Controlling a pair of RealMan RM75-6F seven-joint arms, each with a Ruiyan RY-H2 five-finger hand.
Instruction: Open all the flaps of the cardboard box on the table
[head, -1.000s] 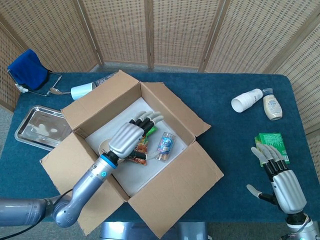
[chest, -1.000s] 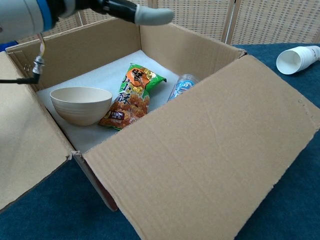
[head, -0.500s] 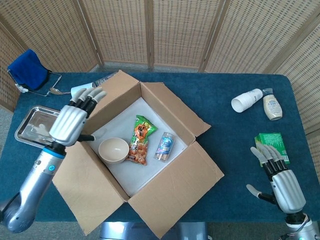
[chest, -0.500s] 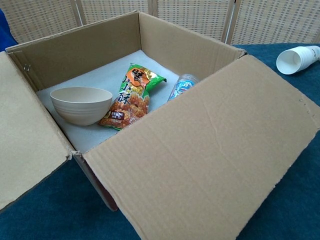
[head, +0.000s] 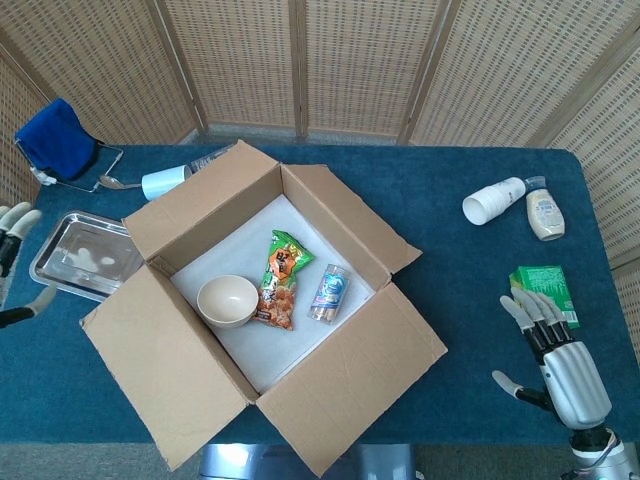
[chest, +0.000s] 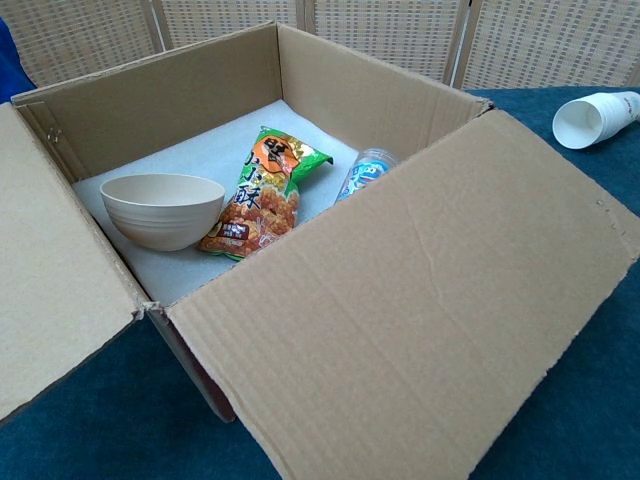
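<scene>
The cardboard box (head: 265, 320) sits in the middle of the blue table (head: 460, 270), turned at an angle, with all four flaps folded outward and its white-lined inside open to view. Inside it lie a cream bowl (head: 227, 300), an orange and green snack bag (head: 281, 279) touching the bowl's right side, and a small clear bottle (head: 329, 291) just beside the bag. The left hand (head: 12, 262) shows only at the far left edge of the head view, well apart from the box, fingers spread and holding nothing. The right hand (head: 558, 360) hovers near the table's right front corner, fingers apart and empty, its fingertips just beside a green carton (head: 545, 289). Farther back on the right lie a white paper cup (head: 494, 200) on its side and a small pale bottle (head: 545, 211). To the left of the box are a metal tray (head: 85, 254), another cup (head: 166, 182) on its side behind the box's left flap, and a blue cloth (head: 55, 137) at the far corner.
</scene>
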